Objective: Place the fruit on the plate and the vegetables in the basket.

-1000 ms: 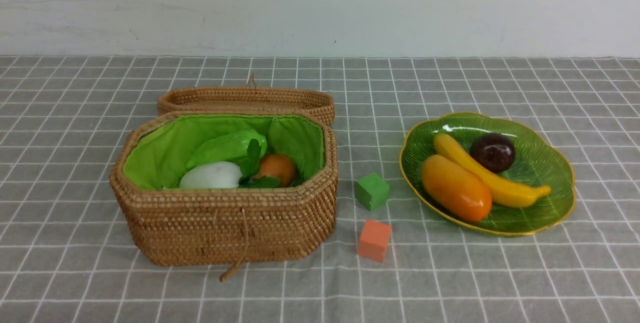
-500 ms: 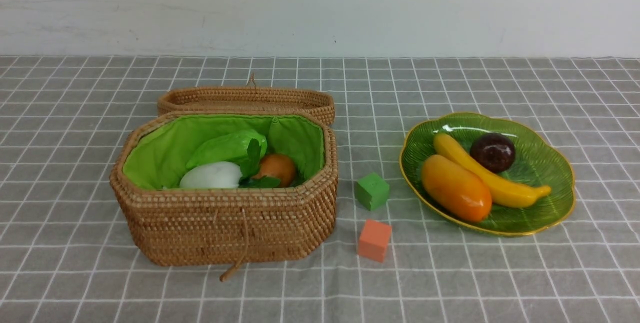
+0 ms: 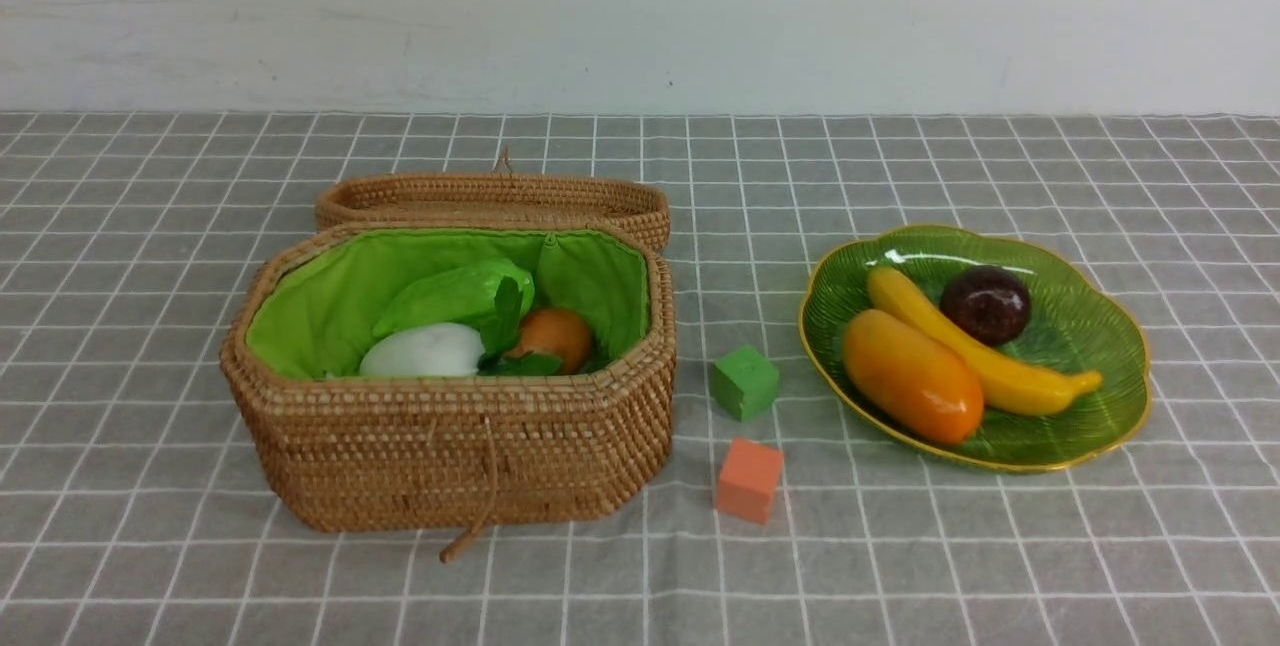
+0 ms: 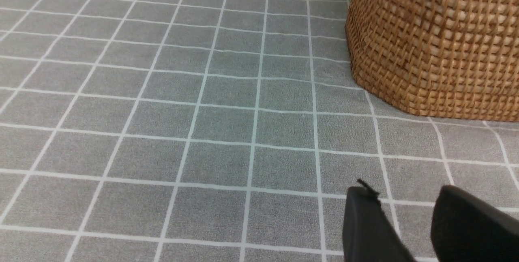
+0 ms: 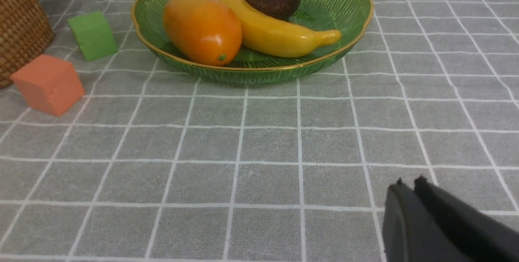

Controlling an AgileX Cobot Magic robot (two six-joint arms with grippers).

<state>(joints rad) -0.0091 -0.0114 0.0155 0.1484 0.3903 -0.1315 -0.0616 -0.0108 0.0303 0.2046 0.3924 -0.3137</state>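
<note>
The left tool point(image 4: 409, 209) hangs parted and empty near the basket point(image 4: 438, 43). The right tool point(image 5: 409, 193) is closed on nothing, short of the plate point(image 5: 348, 47).

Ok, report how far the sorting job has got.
Done: banana, mango and maroon fruit lie on the plate; radish, gourd and potato sit in the basket. In hand: nothing; both grippers are empty. Left: no eggplant visible.

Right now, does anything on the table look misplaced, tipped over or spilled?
Nothing stands out. The yellow banana, dark maroon round fruit and orange mango lie on the green glass plate. Vegetables sit inside the open woven rattan basket. The small green cube and small orange cube rest on the cloth between them.
</note>
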